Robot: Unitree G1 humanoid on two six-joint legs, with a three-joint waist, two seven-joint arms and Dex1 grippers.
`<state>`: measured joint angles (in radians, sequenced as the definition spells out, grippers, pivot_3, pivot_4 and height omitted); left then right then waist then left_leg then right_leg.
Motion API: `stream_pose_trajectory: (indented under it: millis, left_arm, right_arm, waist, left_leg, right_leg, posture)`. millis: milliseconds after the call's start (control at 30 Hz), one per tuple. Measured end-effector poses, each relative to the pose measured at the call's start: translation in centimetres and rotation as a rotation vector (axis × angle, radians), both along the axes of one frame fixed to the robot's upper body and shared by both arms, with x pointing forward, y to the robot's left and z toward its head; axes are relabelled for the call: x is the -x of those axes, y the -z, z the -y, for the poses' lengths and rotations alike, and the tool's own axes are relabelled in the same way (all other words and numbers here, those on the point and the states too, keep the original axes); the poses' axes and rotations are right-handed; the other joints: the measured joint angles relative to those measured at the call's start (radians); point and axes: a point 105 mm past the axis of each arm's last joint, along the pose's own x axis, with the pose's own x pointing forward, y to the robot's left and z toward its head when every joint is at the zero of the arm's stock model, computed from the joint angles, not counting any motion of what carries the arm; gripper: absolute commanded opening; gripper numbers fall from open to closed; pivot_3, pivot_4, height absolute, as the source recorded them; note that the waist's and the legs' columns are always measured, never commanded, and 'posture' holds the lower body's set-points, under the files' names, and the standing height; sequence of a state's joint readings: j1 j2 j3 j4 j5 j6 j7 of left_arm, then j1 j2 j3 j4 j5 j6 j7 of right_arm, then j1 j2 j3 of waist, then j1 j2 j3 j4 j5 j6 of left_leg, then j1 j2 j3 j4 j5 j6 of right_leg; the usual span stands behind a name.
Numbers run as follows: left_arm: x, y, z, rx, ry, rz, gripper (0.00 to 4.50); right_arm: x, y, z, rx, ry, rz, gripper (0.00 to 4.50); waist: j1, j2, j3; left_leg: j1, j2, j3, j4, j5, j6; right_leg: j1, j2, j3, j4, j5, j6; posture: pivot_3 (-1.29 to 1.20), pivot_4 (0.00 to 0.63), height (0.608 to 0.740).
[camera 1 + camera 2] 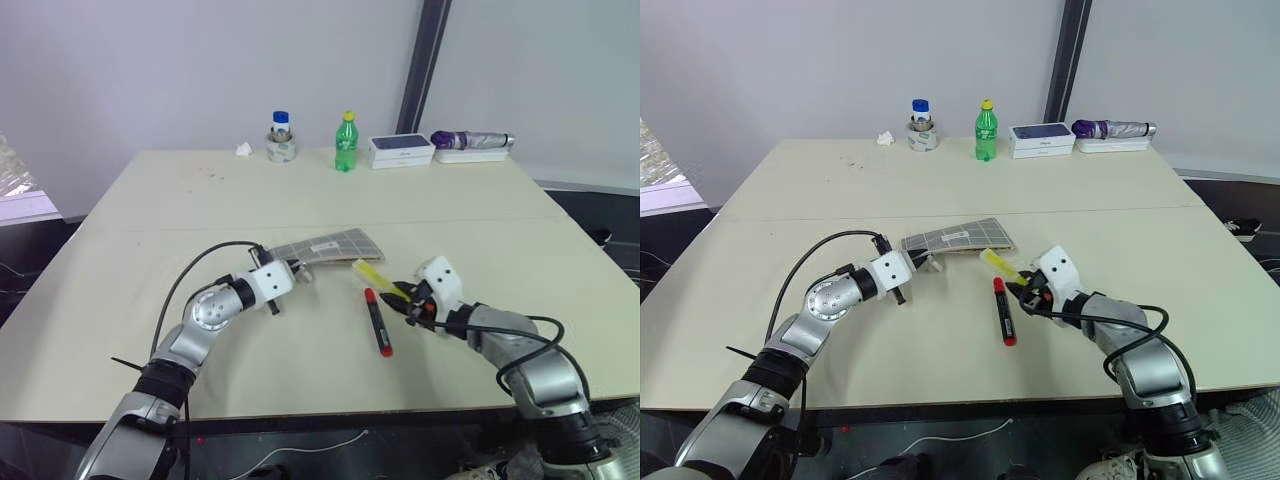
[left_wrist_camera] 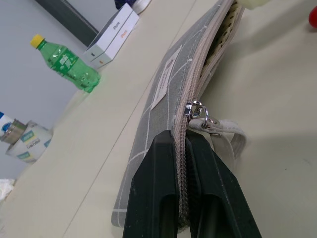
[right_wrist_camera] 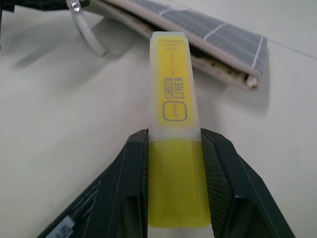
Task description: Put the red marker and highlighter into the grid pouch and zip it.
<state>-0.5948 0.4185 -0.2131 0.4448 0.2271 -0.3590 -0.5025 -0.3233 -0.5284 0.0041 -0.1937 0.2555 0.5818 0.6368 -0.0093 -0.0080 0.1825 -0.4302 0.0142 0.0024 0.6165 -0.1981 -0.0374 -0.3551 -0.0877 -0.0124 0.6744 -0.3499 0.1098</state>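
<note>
Holding pouch and highlighter over the table

Table, beige. Grid pouch, centre, zipper edge clamped by left gripper. Red marker, lying at 5 o'clock from pouch. Highlighter, pinched in right gripper, tip near pouch's open end.

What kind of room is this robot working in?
Probably an office or lab: a big plain beige table against bare grey walls, with a green plastic soda bottle, white boxes and a folded purple umbrella along its far edge.
</note>
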Motion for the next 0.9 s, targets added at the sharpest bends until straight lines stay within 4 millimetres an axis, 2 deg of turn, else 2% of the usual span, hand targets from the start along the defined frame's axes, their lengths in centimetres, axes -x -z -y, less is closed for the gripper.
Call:
stream_pose_trajectory:
  millis: [267, 500, 667, 800, 900]
  left_arm:
    - [0.5, 0.1, 0.4, -0.009, 0.029, -0.004, 0.00]
    - [1.0, 0.3, 0.7, -0.017, 0.056, -0.013, 0.00]
    - [1.6, 0.7, 0.6, -0.101, 0.104, -0.013, 0.00]
    - [2.1, 0.3, 0.9, -0.144, 0.143, 0.016, 0.00]
    - [2.3, 0.3, 0.8, -0.172, 0.165, 0.026, 0.00]
  right_arm:
    - [-0.5, 1.2, 0.5, 0.017, 0.045, -0.027, 0.89]
    - [-1.0, 0.2, 0.0, 0.038, 0.029, 0.010, 0.89]
    - [-0.8, 1.1, -0.5, 0.198, -0.026, 0.002, 0.89]
    - [-1.2, 0.0, -1.0, 0.316, -0.076, 0.056, 0.89]
    - [-1.0, -0.1, -1.6, 0.389, -0.132, 0.102, 0.89]
  waist:
    - [-0.001, 0.000, 0.000]
    - [-0.001, 0.000, 0.000]
    - [-0.001, 0.000, 0.000]
    - [-0.001, 0.000, 0.000]
    - [-0.001, 0.000, 0.000]
  left_leg:
    - [0.000, 0.000, 0.000, 0.000, 0.000, 0.000]
    - [0.000, 0.000, 0.000, 0.000, 0.000, 0.000]
    - [0.000, 0.000, 0.000, 0.000, 0.000, 0.000]
    - [0.000, 0.000, 0.000, 0.000, 0.000, 0.000]
    - [0.000, 0.000, 0.000, 0.000, 0.000, 0.000]
  right_leg:
    - [0.000, 0.000, 0.000, 0.000, 0.000, 0.000]
    - [0.000, 0.000, 0.000, 0.000, 0.000, 0.000]
    - [0.000, 0.000, 0.000, 0.000, 0.000, 0.000]
    - [0.000, 0.000, 0.000, 0.000, 0.000, 0.000]
    - [0.000, 0.000, 0.000, 0.000, 0.000, 0.000]
  posture:
    - [0.00, 0.150, 0.740]
    - [0.00, 0.150, 0.740]
    - [0.00, 0.150, 0.740]
    - [0.00, 0.150, 0.740]
    - [0.00, 0.150, 0.740]
